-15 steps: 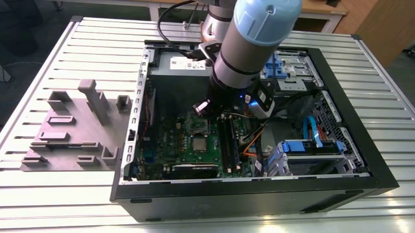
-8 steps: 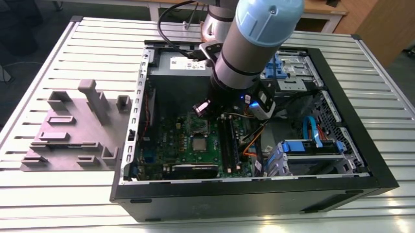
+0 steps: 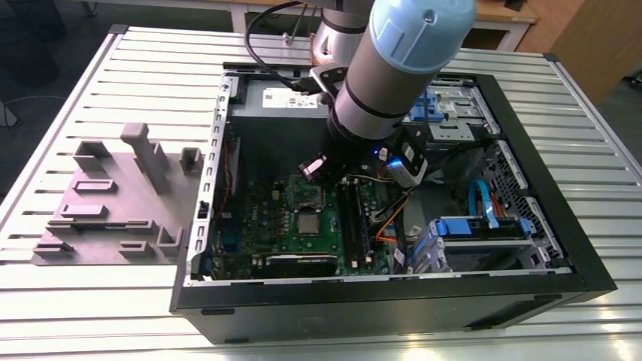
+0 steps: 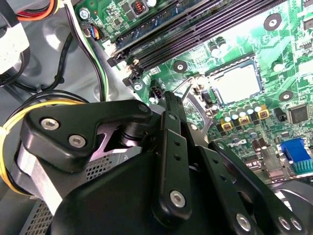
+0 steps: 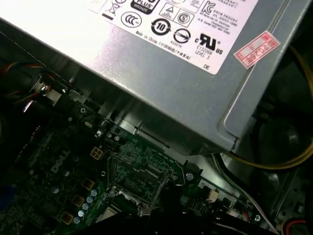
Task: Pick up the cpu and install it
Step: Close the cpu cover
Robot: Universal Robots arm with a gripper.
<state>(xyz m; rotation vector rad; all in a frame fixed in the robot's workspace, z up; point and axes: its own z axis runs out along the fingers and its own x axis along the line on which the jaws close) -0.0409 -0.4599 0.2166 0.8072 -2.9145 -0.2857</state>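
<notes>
cpu [image 3: 306, 222] lies seated in the motherboard [image 3: 263, 218] socket; gripper [image 3: 336, 174] hovers above, shut and empty.

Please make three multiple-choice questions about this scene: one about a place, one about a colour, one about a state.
1. Where is the cpu?
A. On the grey fixture
B. In the socket on the motherboard
C. On the table outside the case

2. What colour is the motherboard?
A. Red
B. Black
C. Green

3. In what state is the case?
A. Lying on its side, open
B. Lying on its side, closed by a panel
C. Standing upright, closed

Answers:
1. B, as the silvery square sits inside the socket in the second wrist view.
2. C, as the board is green in all views.
3. A, as the exterior view looks straight down onto the board and the cables inside.
</notes>
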